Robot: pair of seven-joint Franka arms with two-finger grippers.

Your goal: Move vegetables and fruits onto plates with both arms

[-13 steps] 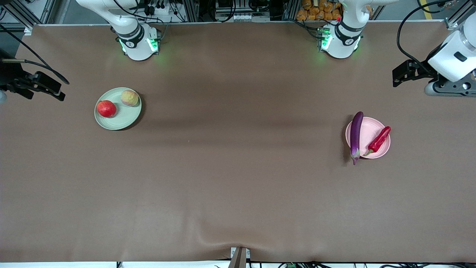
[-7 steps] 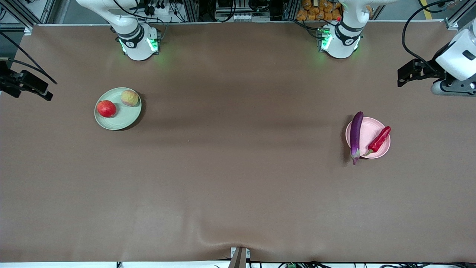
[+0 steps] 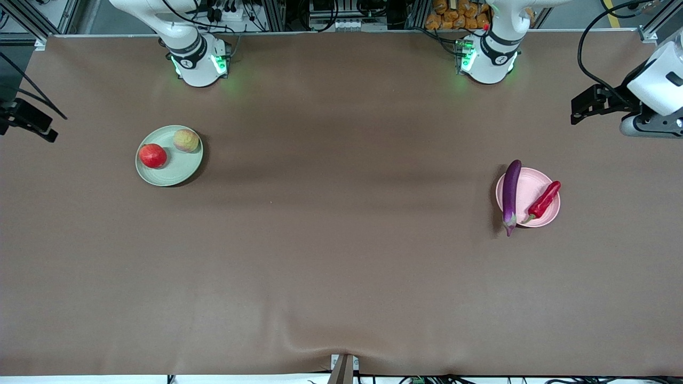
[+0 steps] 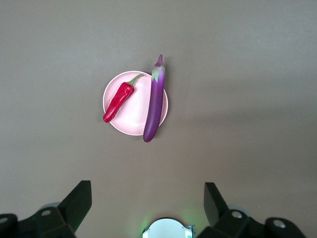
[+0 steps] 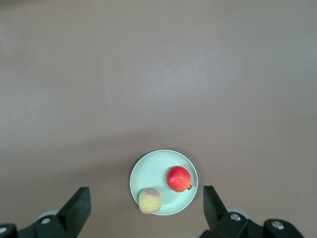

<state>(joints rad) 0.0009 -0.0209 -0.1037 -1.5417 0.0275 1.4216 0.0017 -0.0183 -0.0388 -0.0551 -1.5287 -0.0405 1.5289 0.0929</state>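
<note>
A pale green plate (image 3: 176, 168) (image 5: 156, 171) lies toward the right arm's end of the table. It carries a red round fruit (image 3: 152, 156) (image 5: 178, 178) and a yellowish peach-like fruit (image 3: 185, 140) (image 5: 149, 200). Toward the left arm's end lies a pale pink plate (image 3: 528, 194) (image 4: 133, 111) with the red chili (image 3: 544, 201) (image 4: 119, 100) on it. The purple eggplant (image 3: 511, 196) (image 4: 154, 106) rests across its rim. My right gripper (image 5: 146, 198) hangs open and empty high above the green plate's side of the table. High over the pink plate's side, my left gripper (image 4: 147, 198) is open and empty too.
Both arm bases (image 3: 198, 61) (image 3: 486, 60) glow green along the table edge farthest from the front camera. The left arm's hand (image 3: 659, 80) and a black piece of the right arm's hand (image 3: 29, 120) show at the table's two ends. A metal bracket (image 3: 344, 369) sits at the nearest edge.
The right hand has drawn outward toward its own end of the table, the left one barely. The plates and what lies on them have not moved.
</note>
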